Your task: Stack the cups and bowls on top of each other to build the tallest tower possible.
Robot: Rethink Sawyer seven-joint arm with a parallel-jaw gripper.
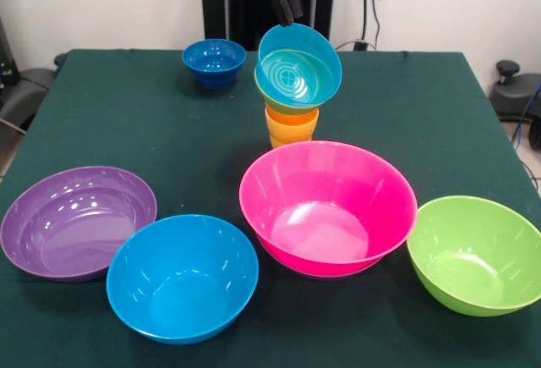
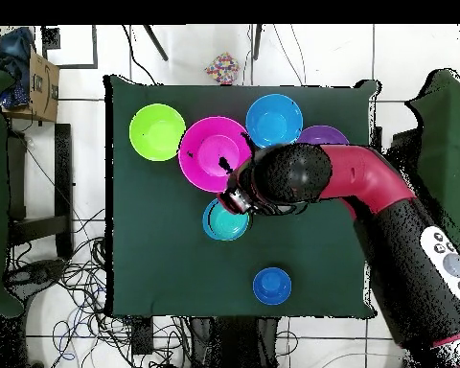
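Note:
The tower stands mid-table: nested orange and yellow-orange cups [image 1: 292, 127], a small green bowl [image 1: 269, 97] on them, and a light blue bowl [image 1: 297, 68] on top, tilted with its opening toward the front camera. My gripper [image 1: 287, 8] comes down from above and pinches the light blue bowl's far rim. In the overhead view the gripper [image 2: 239, 199] sits over the edge of the light blue bowl [image 2: 224, 222], and the cups are hidden beneath. A small dark blue bowl [image 1: 214, 59] stands apart near the robot's side, and it also shows in the overhead view [image 2: 272, 286].
Large bowls lie along the side far from the robot: purple [image 1: 78, 220], blue [image 1: 182, 277], pink [image 1: 328, 207] just in front of the tower, and green [image 1: 475, 254]. In the overhead view my arm [image 2: 368, 187] covers part of the purple bowl [image 2: 322, 134].

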